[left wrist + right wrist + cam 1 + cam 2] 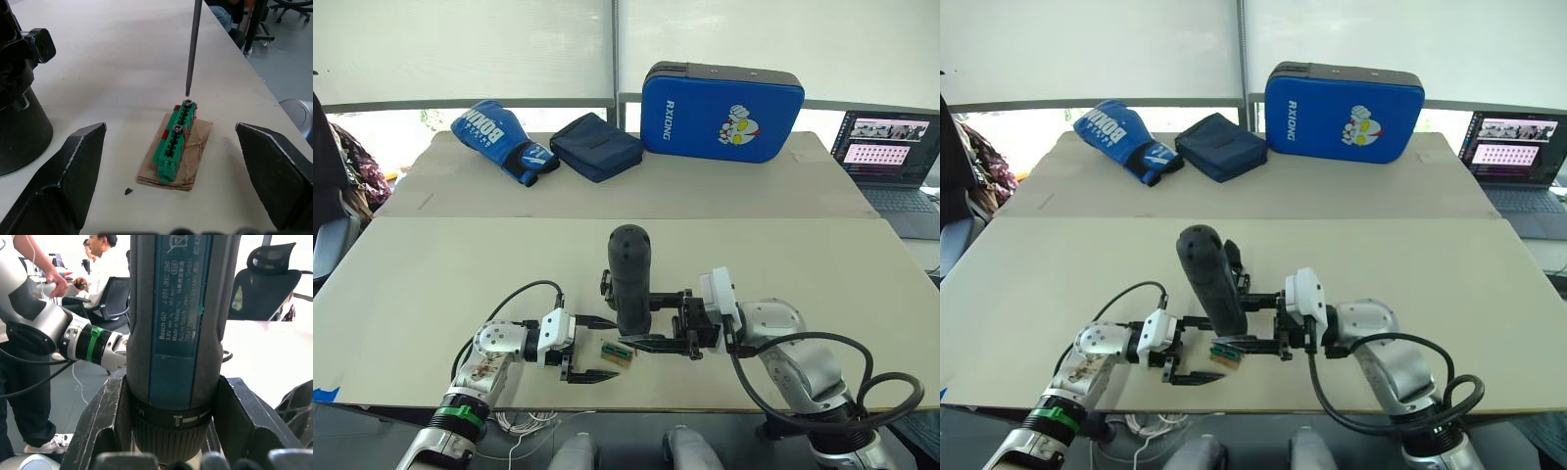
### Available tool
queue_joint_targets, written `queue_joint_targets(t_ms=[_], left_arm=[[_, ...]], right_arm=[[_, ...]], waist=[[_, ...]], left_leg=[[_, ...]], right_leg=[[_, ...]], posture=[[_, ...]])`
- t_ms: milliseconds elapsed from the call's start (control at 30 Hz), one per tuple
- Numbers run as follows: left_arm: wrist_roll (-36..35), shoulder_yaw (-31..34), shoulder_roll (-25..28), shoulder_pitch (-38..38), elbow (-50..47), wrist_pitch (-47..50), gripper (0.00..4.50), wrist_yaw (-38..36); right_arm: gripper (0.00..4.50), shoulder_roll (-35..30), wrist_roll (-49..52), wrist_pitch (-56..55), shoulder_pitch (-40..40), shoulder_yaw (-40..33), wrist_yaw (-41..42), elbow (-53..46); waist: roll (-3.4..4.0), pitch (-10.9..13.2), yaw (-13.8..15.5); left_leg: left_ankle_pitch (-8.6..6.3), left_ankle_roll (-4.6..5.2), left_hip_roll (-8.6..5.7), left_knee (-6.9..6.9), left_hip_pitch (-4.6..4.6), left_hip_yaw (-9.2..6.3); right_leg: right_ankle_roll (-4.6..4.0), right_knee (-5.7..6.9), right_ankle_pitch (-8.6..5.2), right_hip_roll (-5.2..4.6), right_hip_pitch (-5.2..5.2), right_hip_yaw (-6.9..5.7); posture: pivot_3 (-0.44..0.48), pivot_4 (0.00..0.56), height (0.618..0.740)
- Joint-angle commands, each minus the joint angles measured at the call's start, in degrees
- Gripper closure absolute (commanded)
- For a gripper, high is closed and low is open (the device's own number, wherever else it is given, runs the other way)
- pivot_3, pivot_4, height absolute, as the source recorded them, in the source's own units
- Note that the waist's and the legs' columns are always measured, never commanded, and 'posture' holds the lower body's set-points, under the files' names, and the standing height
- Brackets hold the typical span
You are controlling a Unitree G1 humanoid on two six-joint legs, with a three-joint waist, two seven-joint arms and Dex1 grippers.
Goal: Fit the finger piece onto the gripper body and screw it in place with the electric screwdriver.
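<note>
Now the right gripper (1263, 321) is squeezing the electric screwdriver (1210, 279); its bit (192, 46) is hanging over a screw (188, 103) and could slip. The left gripper (592, 349) is waiting open.

My head cams look forward and down over the table (431, 284), side by side, so both share nearly the whole scene around the electric screwdriver (630, 279). My left wrist cam sits low and close, facing the green-topped block (175, 146) just beside the screwdriver's bit. My right wrist cam is pressed right up against the screwdriver's body, facing past it toward the office chairs (266, 279).
</note>
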Motion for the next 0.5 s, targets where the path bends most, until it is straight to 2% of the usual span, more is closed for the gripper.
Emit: queue_joint_targets(t_ms=[33,500], left_arm=[[0.8,0.4,1.1,1.0,1.9,1.0,0.0,0.1],[0.6,0.3,1.2,1.3,2.0,0.8,0.0,-0.1]], right_arm=[[2.58,1.3,3.7,0.3,-2.0,-1.8,-1.0,-4.1],[2.58,2.3,0.9,-0.7,-1.9,1.1,-0.9,-1.6]], waist=[[0.0,0.0,0.0],[0.01,0.0,-0.1]], left_leg=[[0.0,0.0,0.0,0.0,0.0,0.0],[0.0,0.0,0.01,-0.01,0.0,0.0]], right_leg=[[0.0,0.0,0.0,0.0,0.0,0.0],[-0.01,0.0,0.0,0.01,-0.01,0.0]], posture=[[0.0,0.15,0.74],[0.0,0.15,0.74]])
